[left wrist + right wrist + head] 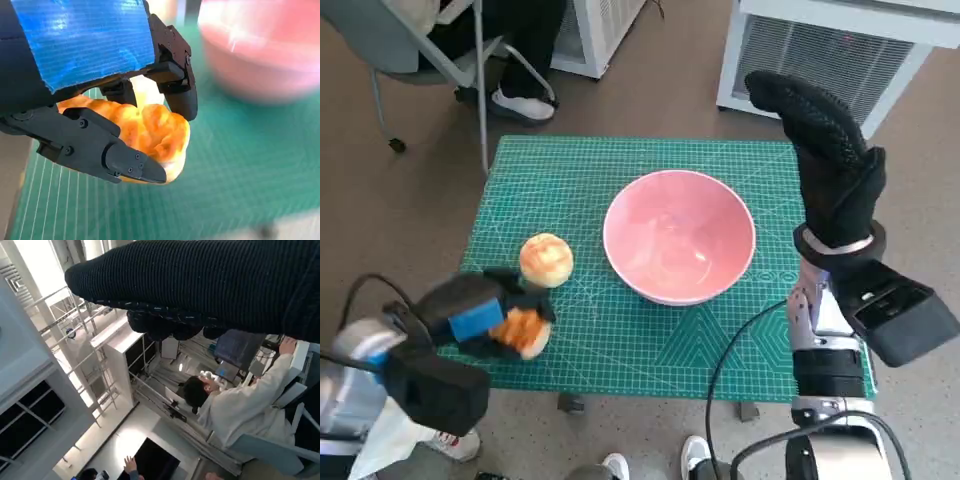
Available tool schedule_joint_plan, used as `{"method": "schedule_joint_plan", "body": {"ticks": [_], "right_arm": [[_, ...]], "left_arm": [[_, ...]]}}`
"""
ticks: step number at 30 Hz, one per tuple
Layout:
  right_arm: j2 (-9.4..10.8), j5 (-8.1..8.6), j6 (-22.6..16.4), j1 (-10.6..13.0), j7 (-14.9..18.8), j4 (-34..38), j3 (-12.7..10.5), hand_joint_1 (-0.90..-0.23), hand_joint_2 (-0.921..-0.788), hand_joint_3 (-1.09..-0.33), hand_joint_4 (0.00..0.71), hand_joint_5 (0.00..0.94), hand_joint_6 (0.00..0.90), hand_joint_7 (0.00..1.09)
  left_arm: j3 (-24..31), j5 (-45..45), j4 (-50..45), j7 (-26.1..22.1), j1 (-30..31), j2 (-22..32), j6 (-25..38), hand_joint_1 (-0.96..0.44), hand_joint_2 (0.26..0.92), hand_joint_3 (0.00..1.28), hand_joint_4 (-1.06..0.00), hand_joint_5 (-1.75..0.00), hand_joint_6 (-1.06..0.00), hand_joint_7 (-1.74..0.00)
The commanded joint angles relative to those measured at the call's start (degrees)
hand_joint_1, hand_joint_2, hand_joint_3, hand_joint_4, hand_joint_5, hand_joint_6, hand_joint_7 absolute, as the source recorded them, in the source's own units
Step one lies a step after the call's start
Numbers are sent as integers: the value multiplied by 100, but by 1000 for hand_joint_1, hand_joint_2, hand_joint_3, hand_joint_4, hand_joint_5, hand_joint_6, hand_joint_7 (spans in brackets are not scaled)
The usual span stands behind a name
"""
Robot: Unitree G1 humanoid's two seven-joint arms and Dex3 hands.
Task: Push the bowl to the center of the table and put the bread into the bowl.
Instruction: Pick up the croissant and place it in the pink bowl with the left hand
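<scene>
Bread (150,132), half hidden, sits gripped in left robot hand (485,315); right robot hand (830,160) spread, empty.

You find no text, label, brand or number that can be read in any view. The green cutting mat (620,330) carries only pale grid lines and ruled marks, too small and blurred for you to make out.

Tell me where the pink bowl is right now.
In the head view the pink bowl sits near the middle of the green mat, right of the round bun and left of the raised right hand.
</scene>
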Motion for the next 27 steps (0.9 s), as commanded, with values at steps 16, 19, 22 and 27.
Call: {"method": "schedule_joint_plan", "body": {"ticks": [16,19,22,27], "right_arm": [[-55,50,150,170,3,-170,14,-544,-921,-851,200,89,-1,586],[-52,52,179,197,-4,-241,18,-543,-921,-855,196,93,-1,584],[-50,67,207,246,-4,-341,20,-543,-921,-856,189,99,-1,582],[-41,60,243,293,-23,-452,21,-543,-921,-856,87,289,-1,583]], "left_arm": [[-234,-355,294,963,-2925,-1519,-425,0,921,138,-573,-1234,-578,-1274],[-464,-200,759,1072,-3328,-1761,-700,0,920,128,-591,-1246,-586,-1237],[-783,-19,1319,1049,-3809,-2043,-817,0,920,102,-618,-1222,-618,-1200],[-1207,376,2097,1073,-4255,-2393,-769,1,920,84,-621,-1161,-655,-1213]]}}
